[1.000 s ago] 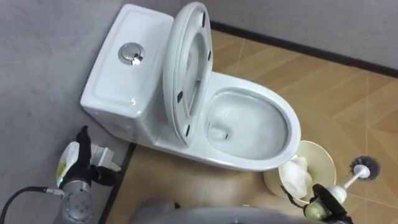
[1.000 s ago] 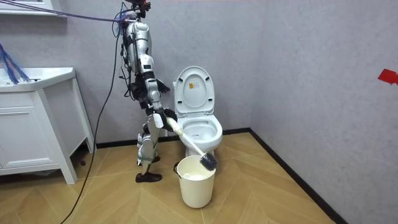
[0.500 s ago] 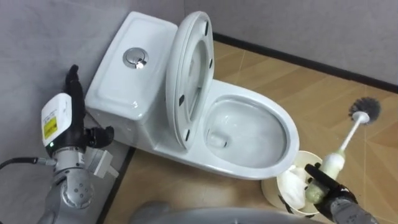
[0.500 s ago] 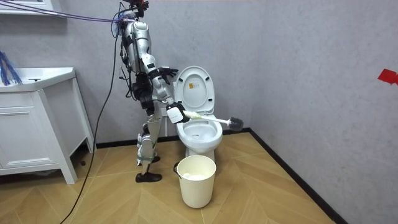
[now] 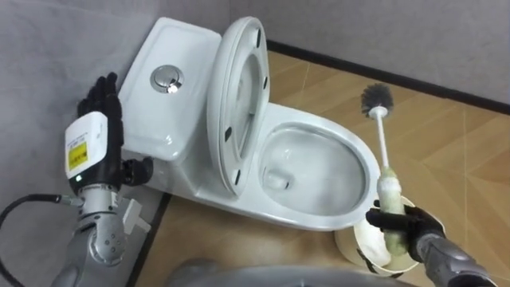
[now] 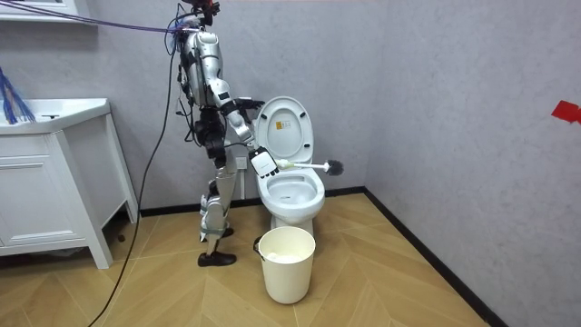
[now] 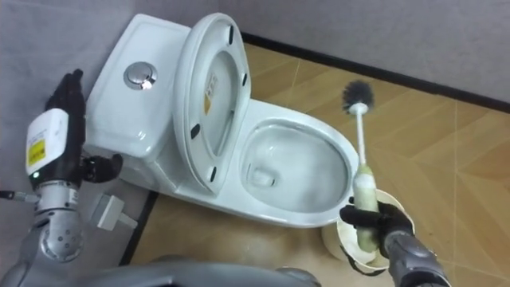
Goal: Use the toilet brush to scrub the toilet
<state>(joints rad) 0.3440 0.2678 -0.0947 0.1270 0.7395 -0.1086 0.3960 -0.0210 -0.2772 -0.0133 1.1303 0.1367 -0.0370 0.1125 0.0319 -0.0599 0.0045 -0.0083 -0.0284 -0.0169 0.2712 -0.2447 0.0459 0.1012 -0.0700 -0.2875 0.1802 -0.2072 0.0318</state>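
At lower right, the right hand point(image 5: 402, 226) had its fingers clamped on the brush point(image 5: 384, 159). Its long axis ran up the frame, head up-right of the bowl point(image 5: 319, 163). The left hand point(image 5: 101, 112), fingers straight, was at the left.

Rm view, clock by frame:
- Cream bucket point(image 6: 288, 272) at 6, upright on floor, open top, pale inside; contents can't ID.
- White cabinet point(image 6: 45, 195) at 9, panelled front, against back wall. White countertop point(image 6: 56, 113) on it. Blue strands point(image 6: 13, 96) stick up at its far-left edge; can't ID.
- Grey wall point(image 6: 436, 91) fills 12 to 3. Small red patch point(image 6: 567, 111) on it at 3, cut by frame edge.
- Wood floor point(image 6: 363, 282), herringbone, 4 to 8.

L eye view:
- Dark baseboard point(image 5: 398, 77) btwn wall and floor, 12 to 2.
- Small white fitting on wall at 8, above baseboard; can't ID.
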